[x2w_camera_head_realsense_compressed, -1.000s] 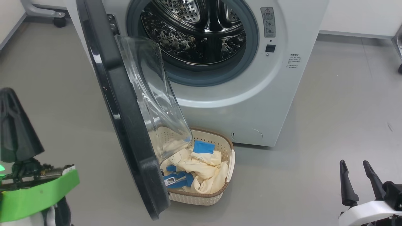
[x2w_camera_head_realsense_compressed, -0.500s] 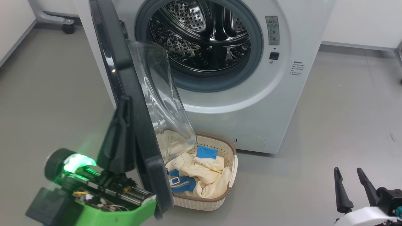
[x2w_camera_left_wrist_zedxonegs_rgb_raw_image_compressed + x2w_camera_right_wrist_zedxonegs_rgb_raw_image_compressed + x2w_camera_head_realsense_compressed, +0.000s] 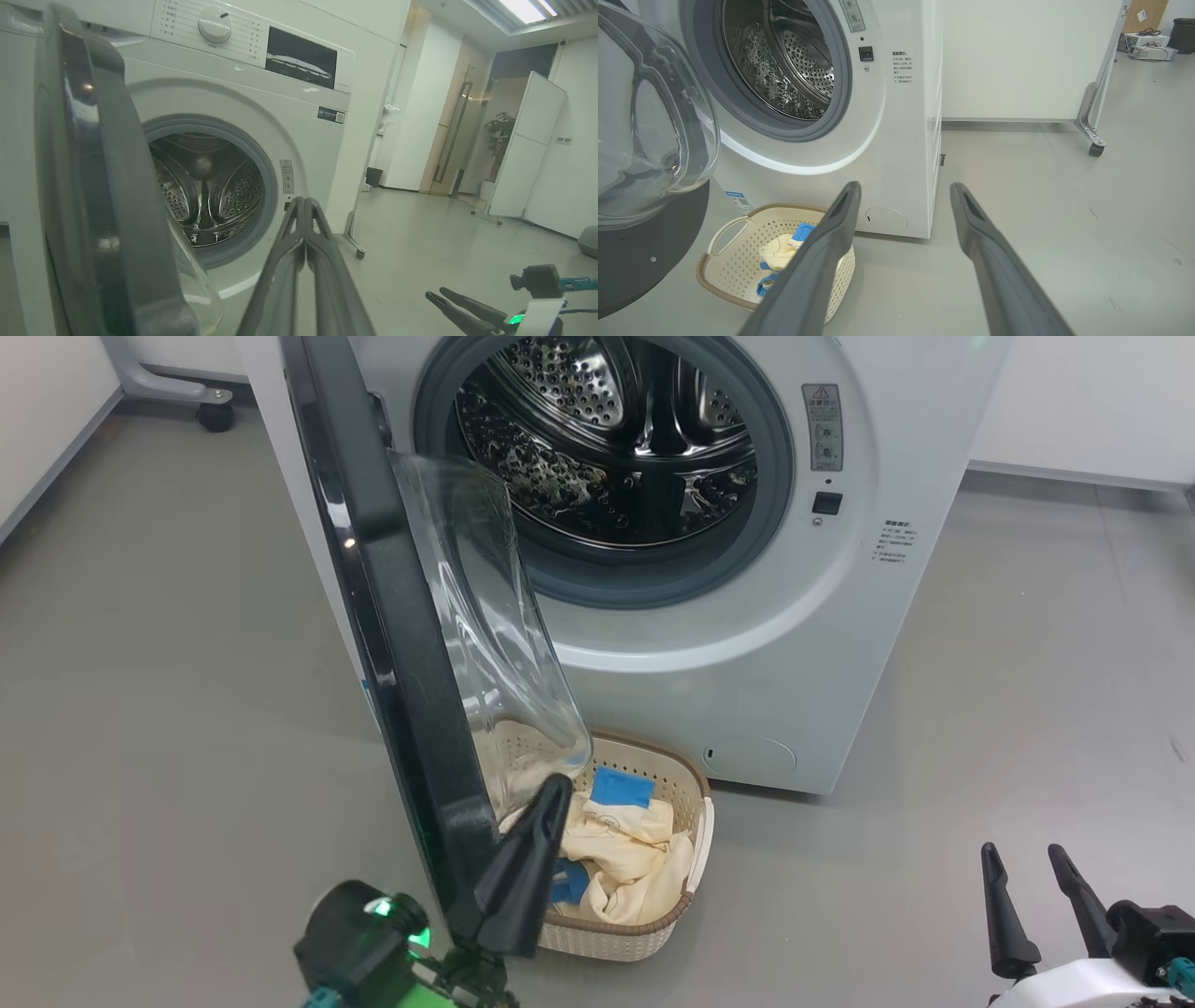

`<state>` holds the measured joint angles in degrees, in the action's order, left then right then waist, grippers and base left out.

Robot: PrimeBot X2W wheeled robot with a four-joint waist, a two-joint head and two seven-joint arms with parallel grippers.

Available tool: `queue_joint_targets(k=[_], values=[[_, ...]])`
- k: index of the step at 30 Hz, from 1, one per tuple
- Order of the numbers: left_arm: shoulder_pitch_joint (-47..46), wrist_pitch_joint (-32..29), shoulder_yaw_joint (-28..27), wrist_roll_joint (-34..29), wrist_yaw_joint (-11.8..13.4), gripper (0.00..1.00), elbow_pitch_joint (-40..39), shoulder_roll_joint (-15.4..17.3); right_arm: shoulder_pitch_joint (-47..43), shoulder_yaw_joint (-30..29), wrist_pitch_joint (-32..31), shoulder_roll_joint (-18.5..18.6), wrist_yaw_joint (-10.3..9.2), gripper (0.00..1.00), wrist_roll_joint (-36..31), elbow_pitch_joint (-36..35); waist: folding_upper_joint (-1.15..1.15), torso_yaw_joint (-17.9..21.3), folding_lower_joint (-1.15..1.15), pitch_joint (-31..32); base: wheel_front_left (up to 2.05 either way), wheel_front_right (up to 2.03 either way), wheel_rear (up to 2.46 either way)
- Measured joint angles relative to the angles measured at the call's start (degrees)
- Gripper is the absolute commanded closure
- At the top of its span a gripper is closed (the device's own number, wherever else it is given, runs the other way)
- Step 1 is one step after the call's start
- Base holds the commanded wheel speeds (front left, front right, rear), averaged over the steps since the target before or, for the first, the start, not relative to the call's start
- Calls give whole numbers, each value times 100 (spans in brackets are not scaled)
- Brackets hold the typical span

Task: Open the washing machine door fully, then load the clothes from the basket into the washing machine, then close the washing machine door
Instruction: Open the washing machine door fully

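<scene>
Black and glossy, the washing machine door point(image 3: 397, 616) stands swung out edge-on in my head view, its clear bowl point(image 3: 495, 635) facing the open steel drum point(image 3: 616, 439) of the washing machine point(image 3: 747, 663). Half a second ago my left gripper point(image 3: 553, 795) was on the outer side of that rim; now it has crossed to the inner side, low, its tip in front of the bowl's lower edge and above the basket point(image 3: 702, 831). Its fingers are pressed together, holding nothing; I cannot tell whether it touches the door. The clothes point(image 3: 630, 859) lie in the basket, on the floor against the machine's front, under the door. My right gripper point(image 3: 1021, 861) has barely shifted at lower right. From the left wrist, the closed fingers point at the machine's front just right of the drum opening, with the door rim to their left. From the right wrist, the fingers are spread wide and empty, the basket with the clothes just left of them.
</scene>
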<state>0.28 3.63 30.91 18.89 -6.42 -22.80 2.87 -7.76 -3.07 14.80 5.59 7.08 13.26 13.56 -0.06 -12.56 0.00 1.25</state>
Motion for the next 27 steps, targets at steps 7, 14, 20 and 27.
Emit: queue_joint_targets(k=[7, 14, 20, 27], values=[[259, -470, 300, 231, -5, 100, 467, 97, -1, -11, 0, 0, 0, 0, 1, 2, 0, -29, 0, -40, 0, 0, 0], [274, -612, 130, 174, 11, 100, 637, 101, -1, -5, 0, 0, 0, 0, 43, -8, 0, -57, 0, -86, 0, 0, 0], [236, -615, -8, -11, 205, 100, 682, 98, -1, 1, 0, -1, 0, 0, 44, -14, 0, -75, 0, -132, 0, 0, 0], [137, -662, -63, -87, 367, 100, 753, 85, 1, -11, 0, -8, 1, 0, 53, -55, 0, -99, 0, -232, 0, 0, 0]])
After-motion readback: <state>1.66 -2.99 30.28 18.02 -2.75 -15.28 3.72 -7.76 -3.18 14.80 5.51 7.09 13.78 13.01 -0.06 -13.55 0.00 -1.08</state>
